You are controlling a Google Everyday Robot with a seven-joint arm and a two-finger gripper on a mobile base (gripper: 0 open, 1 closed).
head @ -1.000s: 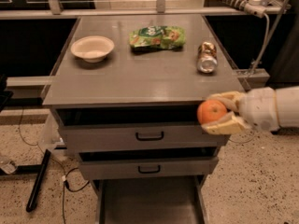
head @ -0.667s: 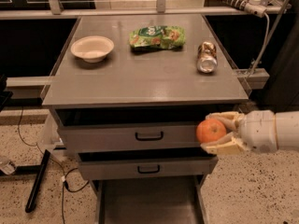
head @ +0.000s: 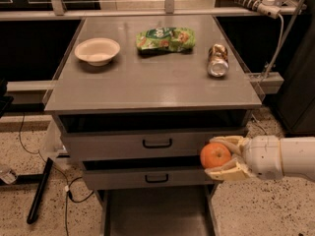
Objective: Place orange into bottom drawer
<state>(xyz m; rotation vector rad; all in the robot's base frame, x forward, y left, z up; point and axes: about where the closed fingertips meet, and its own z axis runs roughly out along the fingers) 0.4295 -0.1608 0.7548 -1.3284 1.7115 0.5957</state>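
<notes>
Item: gripper point(head: 212, 158), at the right of the scene, reaching in from the right edge on a white arm point(head: 280, 157). It sits level with the gap between the two closed drawer fronts.
- State: clenched on the orange point(head: 215, 155). One tan finger point(head: 230, 142) lies over the top of the fruit and the other runs beneath it, both touching the skin.

Item: orange, held between the fingers. It is in front of the right ends of the upper drawer front point(head: 123, 144) and the middle drawer front point(head: 118, 178).

Item: bottom drawer point(head: 157, 215), pulled open, with its gray floor below and left of the orange.

Item: cabinet top point(head: 157, 85), bearing:
- a white bowl point(head: 97, 50), far left;
- a green snack bag point(head: 166, 38), far middle, whose lettering cannot be read;
- a crushed can point(head: 218, 60), right, with no legible label.
</notes>
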